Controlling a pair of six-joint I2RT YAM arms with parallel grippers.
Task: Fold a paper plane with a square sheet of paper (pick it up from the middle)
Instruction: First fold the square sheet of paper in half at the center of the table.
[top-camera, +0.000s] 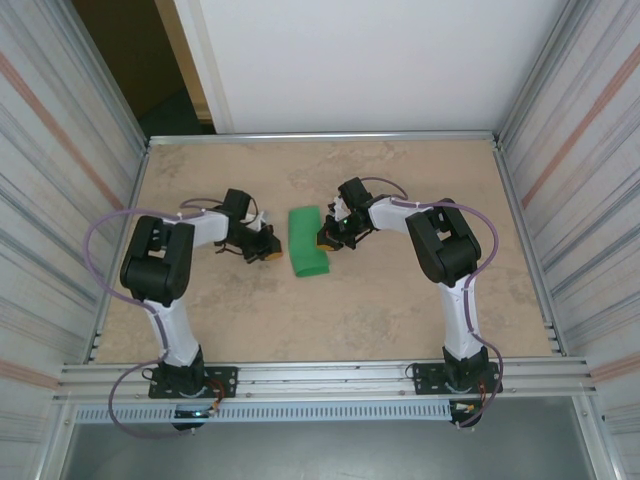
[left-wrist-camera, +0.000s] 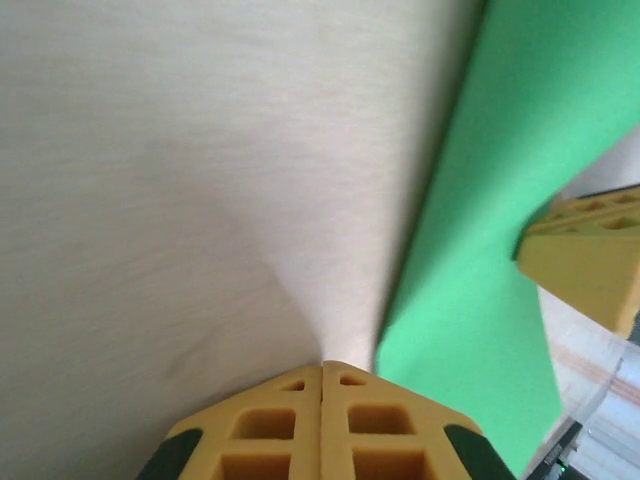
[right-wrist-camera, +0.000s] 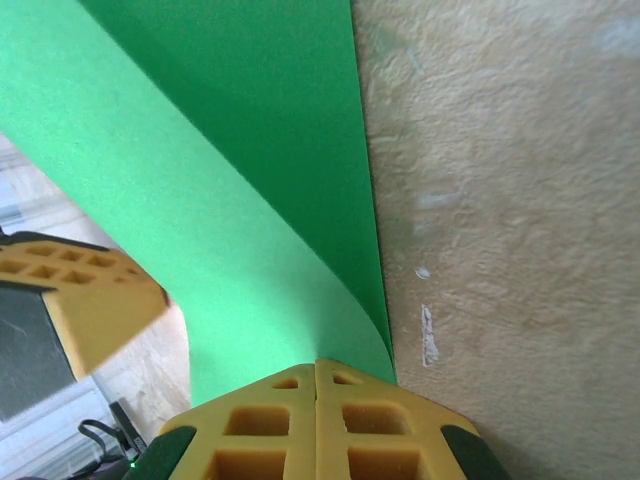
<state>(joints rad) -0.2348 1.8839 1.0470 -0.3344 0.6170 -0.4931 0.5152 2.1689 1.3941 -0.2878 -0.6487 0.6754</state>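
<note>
The square sheet of paper is bright green and lies mid-table, curled over itself in a loose rounded fold, not in a paper plane shape. My left gripper is shut and low on the table just left of the sheet; its tip rests on bare table beside the green edge. My right gripper is shut at the sheet's right side. Its tip sits against the curled green flap, with no paper visible between the jaws.
The tan tabletop is ringed by a metal frame and striped side walls. Each wrist view shows the other gripper's yellow finger across the sheet: the right one and the left one.
</note>
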